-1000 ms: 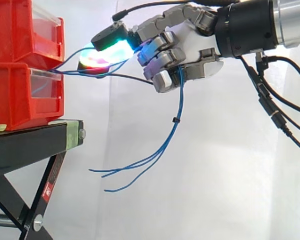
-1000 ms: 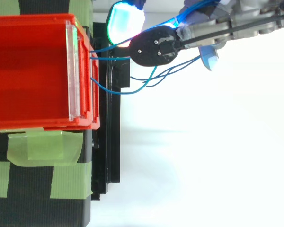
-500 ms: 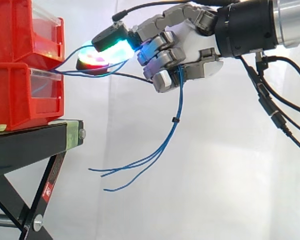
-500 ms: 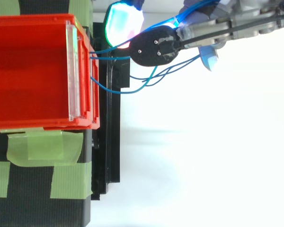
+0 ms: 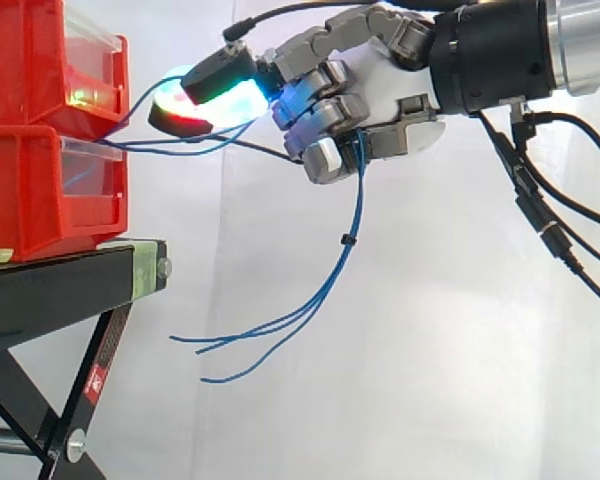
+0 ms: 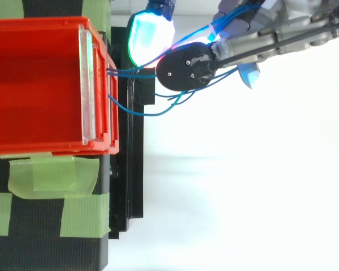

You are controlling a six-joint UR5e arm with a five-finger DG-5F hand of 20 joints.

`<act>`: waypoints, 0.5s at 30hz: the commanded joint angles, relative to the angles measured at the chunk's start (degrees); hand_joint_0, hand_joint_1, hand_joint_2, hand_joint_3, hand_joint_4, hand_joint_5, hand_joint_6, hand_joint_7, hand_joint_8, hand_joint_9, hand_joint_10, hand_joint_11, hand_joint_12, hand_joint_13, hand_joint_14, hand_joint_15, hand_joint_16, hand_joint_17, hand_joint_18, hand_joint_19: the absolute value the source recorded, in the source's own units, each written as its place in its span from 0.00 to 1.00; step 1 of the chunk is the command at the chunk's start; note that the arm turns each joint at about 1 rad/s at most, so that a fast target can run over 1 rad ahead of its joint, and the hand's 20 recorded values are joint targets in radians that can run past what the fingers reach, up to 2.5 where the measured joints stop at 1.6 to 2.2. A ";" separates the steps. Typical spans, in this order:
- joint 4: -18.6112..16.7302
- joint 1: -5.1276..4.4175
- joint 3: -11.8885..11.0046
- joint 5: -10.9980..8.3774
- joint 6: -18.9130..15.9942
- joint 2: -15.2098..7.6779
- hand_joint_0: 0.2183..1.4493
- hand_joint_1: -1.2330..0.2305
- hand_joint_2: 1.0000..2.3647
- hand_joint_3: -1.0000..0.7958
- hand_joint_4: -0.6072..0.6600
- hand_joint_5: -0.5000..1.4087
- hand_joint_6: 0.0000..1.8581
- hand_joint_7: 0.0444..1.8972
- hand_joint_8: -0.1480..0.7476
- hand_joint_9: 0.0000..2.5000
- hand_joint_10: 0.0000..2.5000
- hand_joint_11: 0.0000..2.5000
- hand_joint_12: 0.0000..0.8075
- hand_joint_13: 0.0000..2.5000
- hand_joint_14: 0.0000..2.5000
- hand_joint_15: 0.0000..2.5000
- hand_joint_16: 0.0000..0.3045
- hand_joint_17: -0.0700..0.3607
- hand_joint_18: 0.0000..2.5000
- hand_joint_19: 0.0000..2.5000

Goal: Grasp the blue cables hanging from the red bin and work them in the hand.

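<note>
**Gripping thin blue cables just off the red bins**

At the far left of my side view I have two red plastic bins, the upper bin stacked on the lower bin. Each has a clear plastic front panel. They stand on a black metal table with slanted legs. From above I can see strips of light green tape on the table beside the bin's wall.

The blue cables leave the bins' front about where the two bins meet. They cross the open gap to the right, one loop bowing out over the table edge. Near the bins but clear of them, the glowing fingertip pads show red, green and cyan, with the cables running just beneath them.

Further right is the hand. Its other fingers are curled tight toward the palm and clamped on the blue cables. Below those fingers the cables drop as one bundle, cinched by a small black tie. They then sweep down and leftward, and their loose ends splay in the air beside the table leg. A white curtain hangs behind.
</note>
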State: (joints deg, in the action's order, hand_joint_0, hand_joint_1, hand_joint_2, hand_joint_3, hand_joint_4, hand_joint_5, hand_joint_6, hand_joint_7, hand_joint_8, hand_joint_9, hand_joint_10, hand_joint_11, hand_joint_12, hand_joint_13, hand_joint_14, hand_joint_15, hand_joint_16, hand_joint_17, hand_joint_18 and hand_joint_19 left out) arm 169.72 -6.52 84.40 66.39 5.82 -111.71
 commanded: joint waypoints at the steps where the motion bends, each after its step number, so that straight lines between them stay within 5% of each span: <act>1: 0.09 0.01 -0.02 0.14 -0.46 0.00 0.85 0.38 0.30 0.86 0.46 0.36 0.48 0.56 0.89 0.74 1.00 1.00 0.90 0.84 1.00 0.80 0.69 0.53 1.00 0.24; 4: 0.18 0.01 0.06 0.14 -0.63 0.00 0.81 0.37 0.30 0.82 0.49 0.38 0.39 0.60 0.89 0.74 1.00 1.00 0.90 0.84 1.00 0.80 0.69 0.53 1.00 0.24; 10: 0.18 0.01 -0.02 0.14 -1.16 0.00 0.68 0.36 0.01 0.67 0.60 0.36 0.37 0.61 0.89 0.74 1.00 1.00 0.90 0.84 1.00 0.80 0.69 0.53 1.00 0.24; 15: 0.26 0.01 -0.02 0.14 -1.25 0.00 0.61 0.34 0.00 0.58 0.67 0.35 0.35 0.60 0.89 0.74 1.00 1.00 0.90 0.84 1.00 0.80 0.69 0.53 1.00 0.24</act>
State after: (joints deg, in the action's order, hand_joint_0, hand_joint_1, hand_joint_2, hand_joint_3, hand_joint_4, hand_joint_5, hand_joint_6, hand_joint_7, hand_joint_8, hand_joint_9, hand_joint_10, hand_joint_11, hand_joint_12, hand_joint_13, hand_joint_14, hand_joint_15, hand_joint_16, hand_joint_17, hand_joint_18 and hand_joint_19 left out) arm 169.92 -6.51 84.43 66.53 4.63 -111.71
